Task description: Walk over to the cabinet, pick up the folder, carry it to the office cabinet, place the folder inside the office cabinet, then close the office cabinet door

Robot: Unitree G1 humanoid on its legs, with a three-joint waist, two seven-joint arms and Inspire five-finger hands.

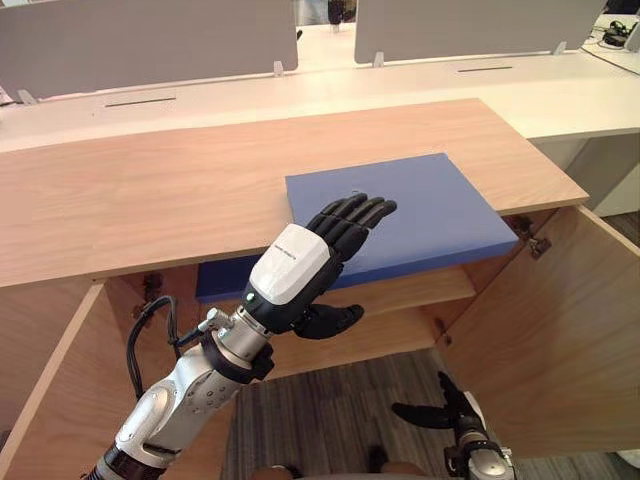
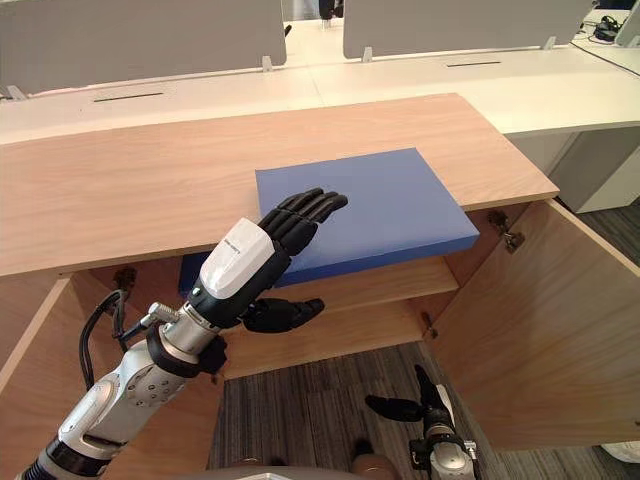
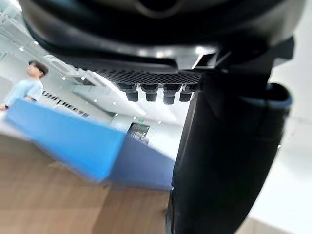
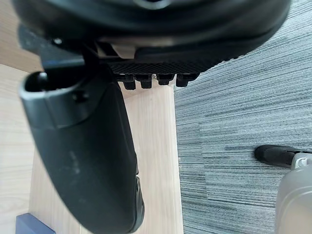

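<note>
Down low by the open door (image 1: 560, 330), right hand (image 1: 448, 408) hangs with fingers spread; left hand (image 1: 300, 270) lies flat, fingers straight, not yet touching the blue folder (image 1: 440, 215) overhanging the front edge of the wooden cabinet top (image 1: 150, 190)

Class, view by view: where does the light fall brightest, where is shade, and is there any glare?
Left eye view: the white desk is brightest; the cabinet interior under its top lies in shade. Left wrist view: ceiling lights glare beyond the blue folder, glints on the left hand. Right wrist view: carpet evenly lit.
</note>
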